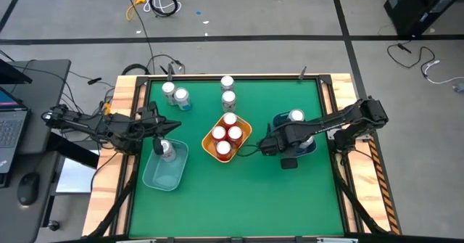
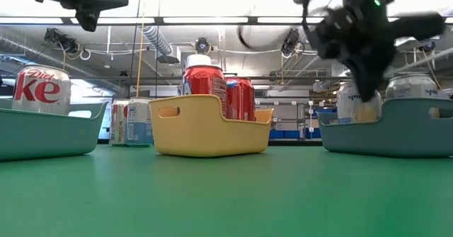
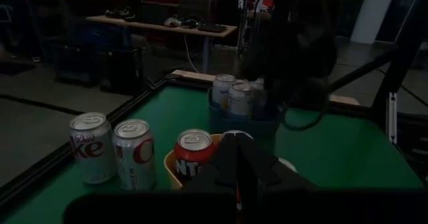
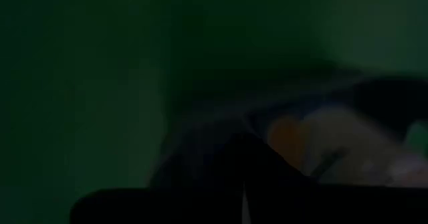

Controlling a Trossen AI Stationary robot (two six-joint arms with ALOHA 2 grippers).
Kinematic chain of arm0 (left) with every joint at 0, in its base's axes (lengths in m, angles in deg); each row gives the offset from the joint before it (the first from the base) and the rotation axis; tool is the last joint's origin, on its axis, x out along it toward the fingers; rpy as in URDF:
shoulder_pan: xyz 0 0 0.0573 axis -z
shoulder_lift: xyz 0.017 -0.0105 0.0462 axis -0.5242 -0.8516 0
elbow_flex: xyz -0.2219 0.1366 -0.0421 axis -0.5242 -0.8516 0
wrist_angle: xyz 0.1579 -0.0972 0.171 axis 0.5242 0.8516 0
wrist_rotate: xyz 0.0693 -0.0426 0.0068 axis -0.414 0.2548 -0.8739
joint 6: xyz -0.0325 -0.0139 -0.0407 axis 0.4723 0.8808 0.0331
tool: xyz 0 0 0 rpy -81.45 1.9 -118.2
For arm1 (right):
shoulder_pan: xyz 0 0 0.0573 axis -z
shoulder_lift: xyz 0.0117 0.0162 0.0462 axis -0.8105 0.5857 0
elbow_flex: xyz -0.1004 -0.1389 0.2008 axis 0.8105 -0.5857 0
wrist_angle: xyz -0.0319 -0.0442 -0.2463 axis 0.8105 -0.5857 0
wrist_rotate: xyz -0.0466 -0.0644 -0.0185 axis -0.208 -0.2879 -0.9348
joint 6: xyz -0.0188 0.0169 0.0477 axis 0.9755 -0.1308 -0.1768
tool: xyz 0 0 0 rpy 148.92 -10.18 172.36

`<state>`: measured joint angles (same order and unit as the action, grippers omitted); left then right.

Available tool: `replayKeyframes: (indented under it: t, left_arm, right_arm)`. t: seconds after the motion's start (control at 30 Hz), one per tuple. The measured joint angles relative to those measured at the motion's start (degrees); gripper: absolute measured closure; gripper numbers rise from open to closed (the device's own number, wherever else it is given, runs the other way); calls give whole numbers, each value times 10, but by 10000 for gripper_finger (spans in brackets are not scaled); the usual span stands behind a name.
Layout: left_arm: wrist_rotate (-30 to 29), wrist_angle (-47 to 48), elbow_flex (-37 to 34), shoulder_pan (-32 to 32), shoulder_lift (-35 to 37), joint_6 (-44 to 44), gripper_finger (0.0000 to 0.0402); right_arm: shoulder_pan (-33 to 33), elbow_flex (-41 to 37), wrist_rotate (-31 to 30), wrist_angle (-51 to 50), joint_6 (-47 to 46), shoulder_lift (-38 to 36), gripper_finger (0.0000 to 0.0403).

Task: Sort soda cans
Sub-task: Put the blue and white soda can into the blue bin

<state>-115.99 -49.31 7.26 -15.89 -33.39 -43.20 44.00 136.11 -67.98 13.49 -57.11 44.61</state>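
Green felt counter carries colour-matched bins: red soda cans fill the yellow plastic bin. Left end effector and right end effector, both pressed together and empty, flank it.

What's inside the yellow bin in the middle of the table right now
The yellow bin holds four red cans standing upright, silver tops up, packed close together. The bin's floor under them is covered, so anything lying beneath or between the cans cannot be seen.
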Motion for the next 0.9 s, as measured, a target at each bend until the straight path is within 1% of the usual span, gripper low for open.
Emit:
replayKeyframes:
  t: [0.1,0.17,0.33,0.43,0.53,0.67,0.77,0.9]
  left_arm:
    - [-1,0,0,0,1,-7,401]
    - [0,-4,0,0,7,-17,401]
    - [13,-3,0,-1,23,-30,401]
    - [-6,14,0,-14,23,-31,401]
    - [-37,58,3,-49,22,-9,401]
    - [-38,135,29,-118,15,47,401]
    - [-12,195,66,-171,4,61,401]
    - [36,269,135,-229,-47,59,401]
  right_arm:
    - [0,38,0,21,7,-1,403]
    - [3,50,-1,68,23,-10,403]
    - [35,52,19,269,81,-33,403]
    - [58,52,39,395,114,-29,403]
    - [77,53,49,495,140,-15,403]
    - [96,53,49,588,159,-6,403]
    - [106,53,49,618,170,-5,403]
    - [112,53,49,627,172,-4,403]
